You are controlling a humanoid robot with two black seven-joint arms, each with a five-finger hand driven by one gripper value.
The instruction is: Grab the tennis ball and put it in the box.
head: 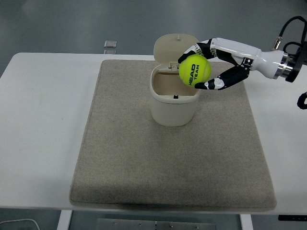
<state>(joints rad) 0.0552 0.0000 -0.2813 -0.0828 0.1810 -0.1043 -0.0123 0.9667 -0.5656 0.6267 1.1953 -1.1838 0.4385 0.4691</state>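
A yellow-green tennis ball [194,70] with black print is held in my right hand [207,67], whose white and black fingers are curled around it. The hand holds the ball in the air over the right rim of a cream box [174,106]. The box stands on the mat with its hinged lid [171,48] open and tilted back. The inside of the box looks empty. My left arm is out of view.
A grey-beige mat [144,158] covers the middle of the white table [43,120]. A small clear object [110,45] lies at the table's far edge, left of the box lid.
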